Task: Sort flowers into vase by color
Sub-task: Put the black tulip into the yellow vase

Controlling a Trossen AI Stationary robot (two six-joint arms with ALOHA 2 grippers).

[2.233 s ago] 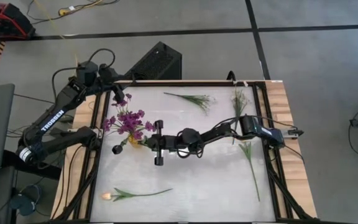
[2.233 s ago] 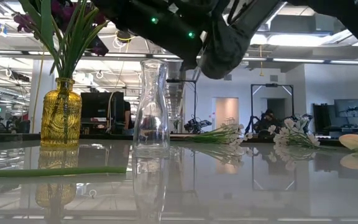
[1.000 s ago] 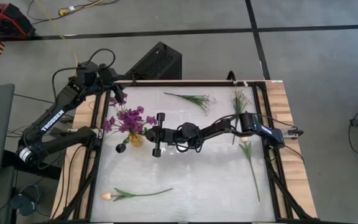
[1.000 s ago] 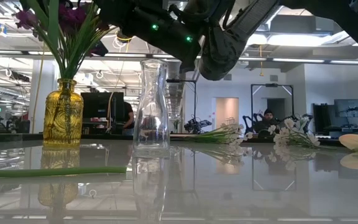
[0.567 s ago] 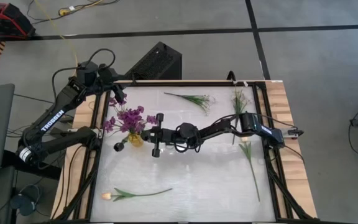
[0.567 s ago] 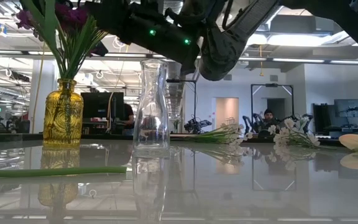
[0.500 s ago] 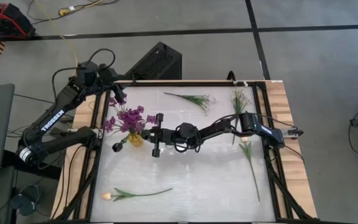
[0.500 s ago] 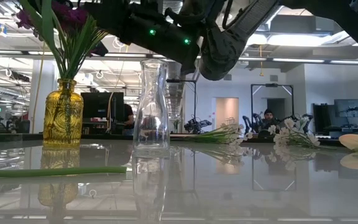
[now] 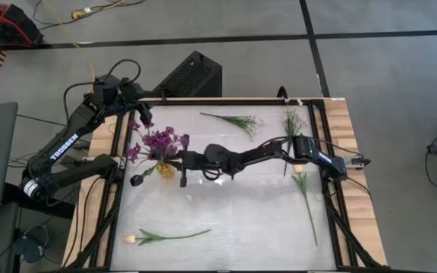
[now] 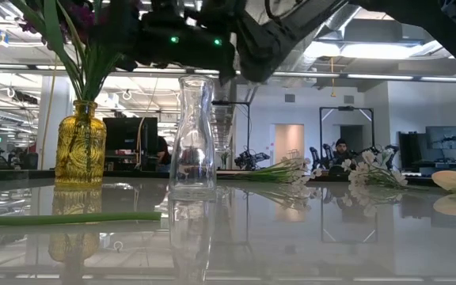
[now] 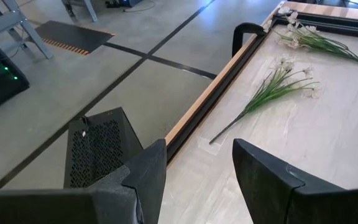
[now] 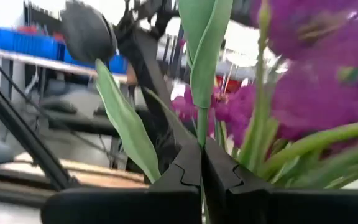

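A yellow vase [image 9: 165,171] stands at the table's left with purple blossoms [image 9: 158,142] in it; the low view shows it [image 10: 79,144] beside a clear glass vase [image 10: 192,138]. My right gripper [image 9: 177,161] reaches across from the right, right beside the purple blossoms, and is shut on the stem of a flower with a dark purple bud [image 9: 136,180] [image 12: 87,31]. My left gripper [image 9: 141,114] [image 11: 197,163] waits open above the far left corner. My right gripper pinches the dark-bud flower's green stem [image 12: 199,138] between its two fingertips, just where the leaves [image 12: 126,127] branch off. The fingers come about level from the table's right. The flower is lifted clear of the table, with its bud end past the fingers, beside the purple blossoms.
White sprigs [image 9: 236,121] [image 9: 290,123] lie along the far side. A green-stemmed flower [image 9: 306,203] lies at the right. A pale tulip [image 9: 161,236] lies near the front left. A black box [image 9: 192,74] stands beyond the far edge.
My right gripper has gone toward the table's left, up to the purple blossoms over the yellow vase, and has tipped upward and rolled a little. It stays shut on the stem. The dark bud has gone left with it.
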